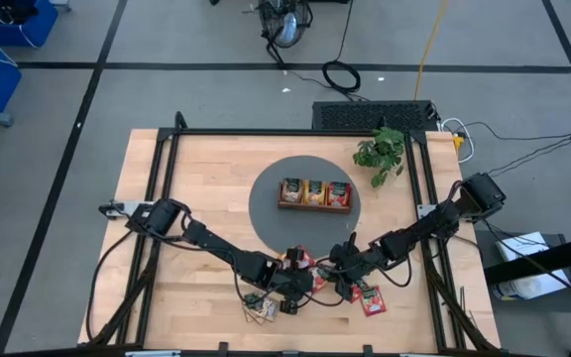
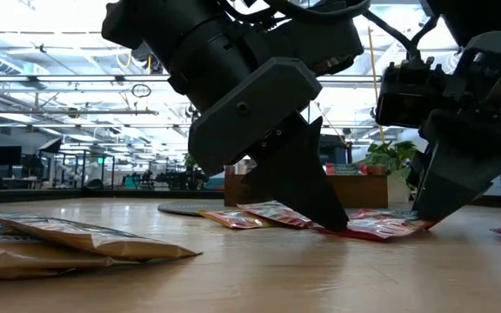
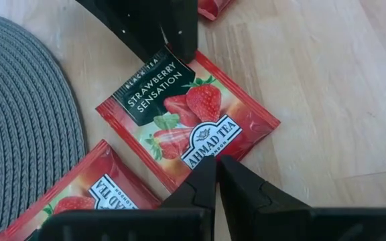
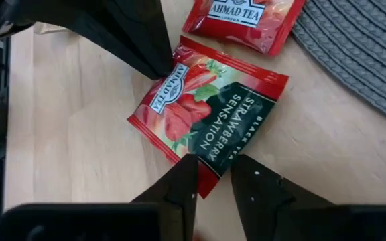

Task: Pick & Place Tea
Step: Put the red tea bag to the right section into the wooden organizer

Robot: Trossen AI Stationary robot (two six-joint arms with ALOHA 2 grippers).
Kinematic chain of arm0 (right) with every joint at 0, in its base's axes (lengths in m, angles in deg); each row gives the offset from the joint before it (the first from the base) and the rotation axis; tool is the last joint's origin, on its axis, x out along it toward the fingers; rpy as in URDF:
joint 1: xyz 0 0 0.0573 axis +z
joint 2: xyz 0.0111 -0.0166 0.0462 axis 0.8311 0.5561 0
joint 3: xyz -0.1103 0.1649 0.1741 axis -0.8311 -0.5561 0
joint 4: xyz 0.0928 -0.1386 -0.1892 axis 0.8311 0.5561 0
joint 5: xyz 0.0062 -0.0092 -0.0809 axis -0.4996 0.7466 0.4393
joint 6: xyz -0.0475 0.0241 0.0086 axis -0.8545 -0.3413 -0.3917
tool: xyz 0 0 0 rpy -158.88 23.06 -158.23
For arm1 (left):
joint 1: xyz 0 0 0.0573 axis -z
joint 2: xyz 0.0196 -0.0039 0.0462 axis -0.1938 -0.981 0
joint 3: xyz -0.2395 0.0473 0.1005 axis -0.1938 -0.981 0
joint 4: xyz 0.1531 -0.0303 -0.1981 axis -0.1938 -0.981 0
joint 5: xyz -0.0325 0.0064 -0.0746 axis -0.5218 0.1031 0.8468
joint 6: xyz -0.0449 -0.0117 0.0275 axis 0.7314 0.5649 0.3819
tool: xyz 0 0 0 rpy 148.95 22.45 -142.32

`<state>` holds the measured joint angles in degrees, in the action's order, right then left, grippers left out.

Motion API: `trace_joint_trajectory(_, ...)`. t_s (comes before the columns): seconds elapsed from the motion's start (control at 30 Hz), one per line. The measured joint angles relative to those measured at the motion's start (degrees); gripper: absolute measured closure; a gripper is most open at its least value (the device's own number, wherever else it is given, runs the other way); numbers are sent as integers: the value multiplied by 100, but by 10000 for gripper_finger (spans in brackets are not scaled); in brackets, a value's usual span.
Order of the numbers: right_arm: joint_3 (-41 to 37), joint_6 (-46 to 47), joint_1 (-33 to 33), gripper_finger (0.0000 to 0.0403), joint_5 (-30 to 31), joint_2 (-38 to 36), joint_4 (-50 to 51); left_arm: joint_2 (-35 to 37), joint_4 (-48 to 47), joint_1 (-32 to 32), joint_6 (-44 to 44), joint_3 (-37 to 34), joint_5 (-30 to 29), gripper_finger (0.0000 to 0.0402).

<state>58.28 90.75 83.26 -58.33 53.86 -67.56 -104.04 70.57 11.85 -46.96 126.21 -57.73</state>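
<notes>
A red strawberry tea sachet (image 3: pixel 186 114) (image 4: pixel 206 114) lies flat on the wooden table near its near edge, between my two grippers. My left gripper (image 3: pixel 217 163) (image 1: pixel 301 282) is shut, its tips at the sachet's white-label end. My right gripper (image 4: pixel 214 171) (image 1: pixel 342 266) is open at the opposite, dark-green end, one finger on either side of a corner. In the low view both come down slanting onto the sachet (image 2: pixel 377 228). The brown three-compartment tray (image 1: pixel 314 193) with sachets in it stands on the grey round mat (image 1: pixel 266 213). My left gripper rests its shut fingertips (image 3: pixel 206 171) on the sachet's white-label end edge (image 3: pixel 210 148), slanting down from above. The sachet stays flat on the table. My right gripper straddles the dark end's corner (image 4: pixel 210 164); whether its fingers (image 4: pixel 183 177) touch the sachet, I cannot tell.
More red sachets lie close by: one beside the mat (image 3: pixel 92 194) (image 4: pixel 243 20), others toward the right (image 1: pixel 370 297). Tan sachets (image 2: pixel 68 239) (image 1: pixel 261 312) lie by the near edge. A green plant (image 1: pixel 383 151) stands at the far right.
</notes>
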Motion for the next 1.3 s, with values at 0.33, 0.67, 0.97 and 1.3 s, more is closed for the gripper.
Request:
trace_joint_trajectory(0.33, -13, -672, -2, 397, 0, 17, -333, -10, 155, 50, -318, -10, -228, 380)
trace_joint_trajectory(0.67, -10, -1135, 0, 402, -9, -812, 137, 471, -284, 603, -778, -33, -717, 380)
trace_joint_trajectory(0.97, 147, -1399, -493, 403, 283, -2497, 2207, 839, -2038, 1365, 96, -13, -1391, 380)
trace_joint_trajectory(1.3, 2867, -3055, -1910, 403, 317, -2550, 6092, 1026, -3169, 1884, 1518, -2, -2781, 380)
